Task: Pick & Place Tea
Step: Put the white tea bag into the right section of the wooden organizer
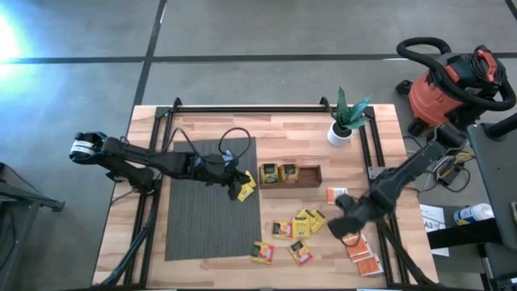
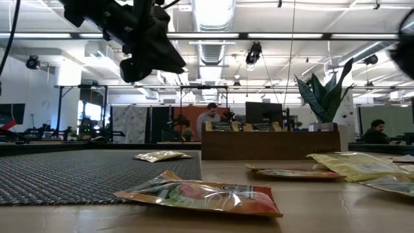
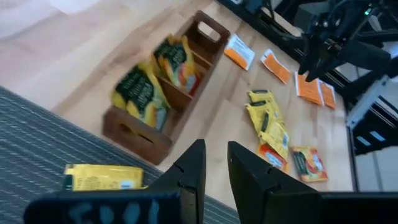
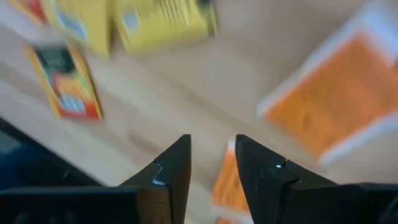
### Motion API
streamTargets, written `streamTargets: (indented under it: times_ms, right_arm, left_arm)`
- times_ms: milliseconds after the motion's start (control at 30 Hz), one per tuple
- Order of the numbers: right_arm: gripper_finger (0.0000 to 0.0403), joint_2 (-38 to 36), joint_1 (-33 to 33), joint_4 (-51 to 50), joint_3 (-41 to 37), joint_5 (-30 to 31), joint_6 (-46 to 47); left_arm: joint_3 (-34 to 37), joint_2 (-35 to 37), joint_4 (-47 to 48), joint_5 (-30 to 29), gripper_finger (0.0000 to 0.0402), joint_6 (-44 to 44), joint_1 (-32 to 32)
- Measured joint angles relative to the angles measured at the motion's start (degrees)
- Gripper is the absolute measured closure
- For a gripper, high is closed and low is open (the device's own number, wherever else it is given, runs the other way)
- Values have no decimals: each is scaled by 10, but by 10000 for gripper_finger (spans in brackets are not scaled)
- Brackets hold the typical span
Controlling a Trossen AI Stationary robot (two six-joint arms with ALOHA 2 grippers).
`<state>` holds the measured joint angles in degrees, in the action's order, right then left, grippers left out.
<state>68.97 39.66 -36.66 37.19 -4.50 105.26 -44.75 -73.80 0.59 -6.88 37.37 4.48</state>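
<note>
Both jaws slightly parted, gripping nothing | your left gripper (image 1: pixel 240 179) over grey mat (image 1: pixel 212 218) | right gripper (image 1: pixel 346 229) above wood table (image 1: pixel 307 137) | people at desks behind.

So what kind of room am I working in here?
Likely an open-plan lab or workshop office: exposed ceiling ducts, people seated at monitors behind the table, and a red shop vacuum on the bare concrete floor beside it.

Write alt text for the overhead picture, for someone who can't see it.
Two dark robot arms reach over a wooden table scattered with tea sachets. The left gripper hangs over a yellow sachet at the edge of a grey mat, beside a brown wooden tray; the right gripper hovers near orange sachets.
</note>
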Motion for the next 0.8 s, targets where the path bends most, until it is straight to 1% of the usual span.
streamTargets:
  times_ms: [100,200,300,367,533,800]
  right_arm:
    - [277,23,57,46,0,-15,82]
    - [273,49,108,88,0,-16,164]
    - [269,80,146,92,14,-16,223]
    - [268,101,164,87,31,-30,246]
    - [272,164,185,85,69,-118,243]
    - [274,235,191,90,120,-188,209]
  left_arm:
    - [0,-13,-6,10,339,7,5]
    - [0,-24,-6,13,339,8,11]
    - [-2,-34,-7,14,339,9,15]
    - [-2,-39,-7,15,339,13,15]
    - [-2,-45,-17,15,339,14,15]
    - [-3,-47,-22,16,339,14,15]
